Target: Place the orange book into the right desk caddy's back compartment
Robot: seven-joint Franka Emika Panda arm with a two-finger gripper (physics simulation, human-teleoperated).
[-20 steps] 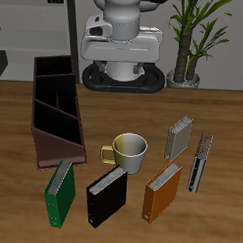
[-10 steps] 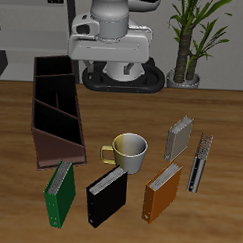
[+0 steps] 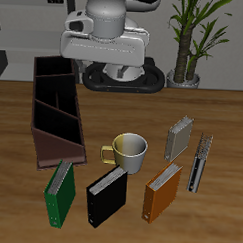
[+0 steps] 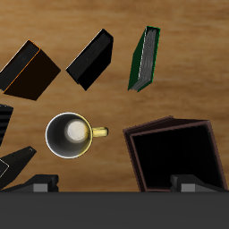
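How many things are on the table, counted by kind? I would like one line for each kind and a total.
Books standing in the front row: 3 (green book, black book, orange book)
Grey striped items behind the orange book, kind unclear: 2 ()
Mugs: 1 (mug)
Desk caddies: 1 (right desk caddy)
Total: 7

White-grey arm, black base.
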